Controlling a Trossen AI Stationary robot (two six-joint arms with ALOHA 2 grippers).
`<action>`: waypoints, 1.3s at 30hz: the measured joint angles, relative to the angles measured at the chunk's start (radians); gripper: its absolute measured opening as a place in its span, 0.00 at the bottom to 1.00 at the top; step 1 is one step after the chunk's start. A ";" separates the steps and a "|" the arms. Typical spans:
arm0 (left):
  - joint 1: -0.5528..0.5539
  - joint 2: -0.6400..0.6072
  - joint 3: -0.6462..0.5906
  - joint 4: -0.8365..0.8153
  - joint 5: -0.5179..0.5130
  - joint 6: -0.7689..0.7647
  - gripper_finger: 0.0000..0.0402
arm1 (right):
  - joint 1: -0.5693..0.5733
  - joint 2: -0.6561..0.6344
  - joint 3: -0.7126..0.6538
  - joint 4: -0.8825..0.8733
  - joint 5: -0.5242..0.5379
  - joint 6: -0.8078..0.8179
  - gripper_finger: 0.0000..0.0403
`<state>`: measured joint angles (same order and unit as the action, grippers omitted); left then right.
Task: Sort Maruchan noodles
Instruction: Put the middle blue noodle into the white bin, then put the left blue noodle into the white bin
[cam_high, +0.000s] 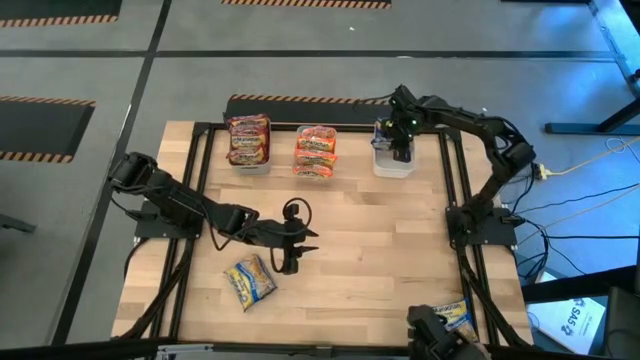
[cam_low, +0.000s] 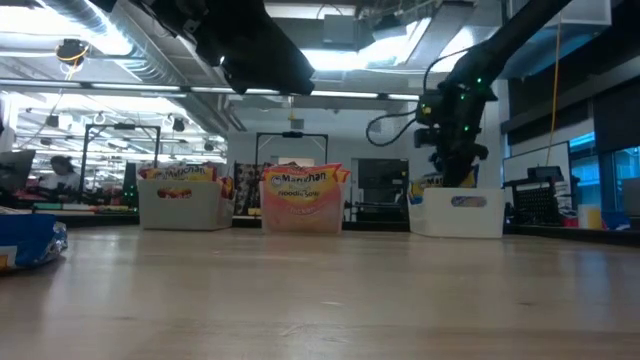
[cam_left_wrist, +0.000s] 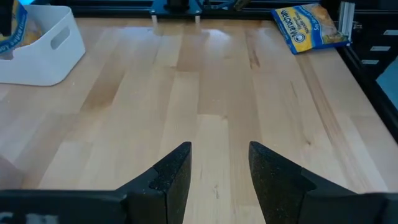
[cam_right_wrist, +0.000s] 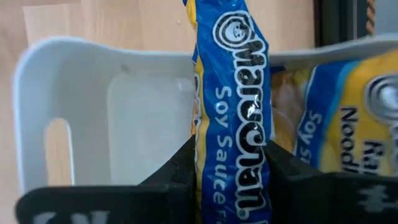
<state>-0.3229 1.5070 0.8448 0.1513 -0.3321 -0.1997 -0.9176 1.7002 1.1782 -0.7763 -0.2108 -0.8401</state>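
A: Where do we have the right tool (cam_high: 401, 150) at this point?

B: Over the white bin (cam_high: 393, 165) at the far right of the worktop (cam_high: 380, 250). In its wrist view we see its fingers (cam_right_wrist: 177, 168) clamped on the edges of a blue soy sauce packet (cam_right_wrist: 231, 99), which stands upright inside that bin. A second blue-and-yellow packet (cam_right_wrist: 348, 118) leans in the bin beside it.

A: And the left tool (cam_high: 300, 245)?

B: We find it well above the middle of the worktop, fingers (cam_left_wrist: 168, 177) apart with only bare wood between them, so it grips nothing. Just beside it, toward the near left, a blue-and-yellow packet (cam_high: 250, 281) lies flat on the wood.

A: What of the other noodles?

B: We count two more bins along the far edge. The left one (cam_high: 249, 163) carries the dark red-and-yellow packets (cam_high: 249, 138), and the middle one (cam_high: 314, 172) the pink-orange packets (cam_high: 316, 150). In the low view both stacks stand upright in their bins, the pink-orange ones (cam_low: 301, 195) near the centre.

A: Anything left loose?

B: One more blue-and-yellow packet (cam_high: 455, 316) sits at the near right corner, well apart from the bins. We cannot tell whether it rests fully on the wood or partly on the dark frame (cam_high: 462, 240) there.
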 joint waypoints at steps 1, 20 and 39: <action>0.000 0.000 0.000 0.000 0.000 0.000 0.38 | -0.001 0.008 0.000 0.002 0.003 0.009 0.21; 0.000 0.000 0.000 0.000 0.008 0.000 0.37 | -0.006 0.021 0.065 -0.029 0.136 0.130 0.53; 0.000 0.000 0.000 0.056 0.008 -0.001 0.37 | 0.306 -0.197 0.229 -0.294 0.004 0.483 0.56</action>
<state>-0.3229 1.5074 0.8444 0.2070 -0.3244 -0.2005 -0.6115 1.5030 1.4076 -1.0703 -0.2063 -0.3566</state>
